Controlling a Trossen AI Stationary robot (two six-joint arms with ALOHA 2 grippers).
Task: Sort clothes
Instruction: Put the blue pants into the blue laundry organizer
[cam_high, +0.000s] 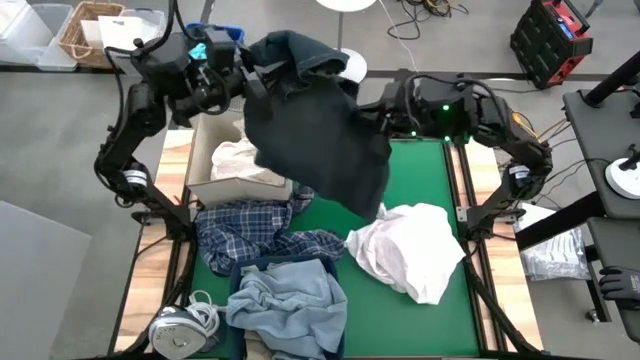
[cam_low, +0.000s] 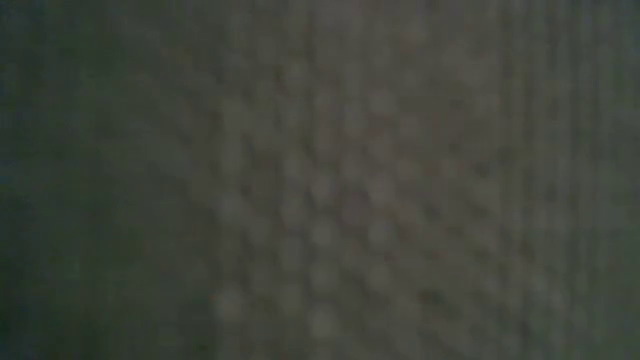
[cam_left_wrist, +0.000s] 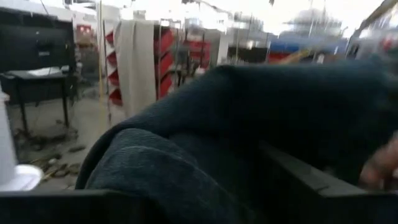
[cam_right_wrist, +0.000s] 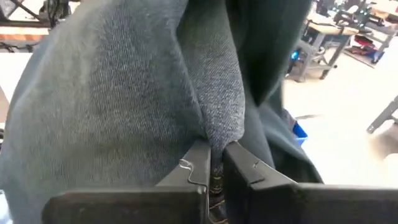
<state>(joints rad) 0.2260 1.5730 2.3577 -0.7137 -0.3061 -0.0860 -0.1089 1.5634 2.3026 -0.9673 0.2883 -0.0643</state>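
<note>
High view: both arms hold the dark navy piece (cam_high: 318, 135) aloft over the far end of the green surface (cam_high: 420, 165). The right gripper (cam_right_wrist: 216, 163) has its fingers (cam_right_wrist: 198, 163) pinched narrowly on a fold of it. The left gripper (cam_high: 250, 72) meets its far edge; whether those fingers are closed cannot be told. A white shirt (cam_high: 410, 250), plaid shirt (cam_high: 255, 235) and light blue denim (cam_high: 285, 300) lie below. No writing is legible.

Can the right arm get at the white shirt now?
Probably not yet: the right gripper is shut on the dark garment, held up jointly with the left gripper. The white shirt lies uncovered.
</note>
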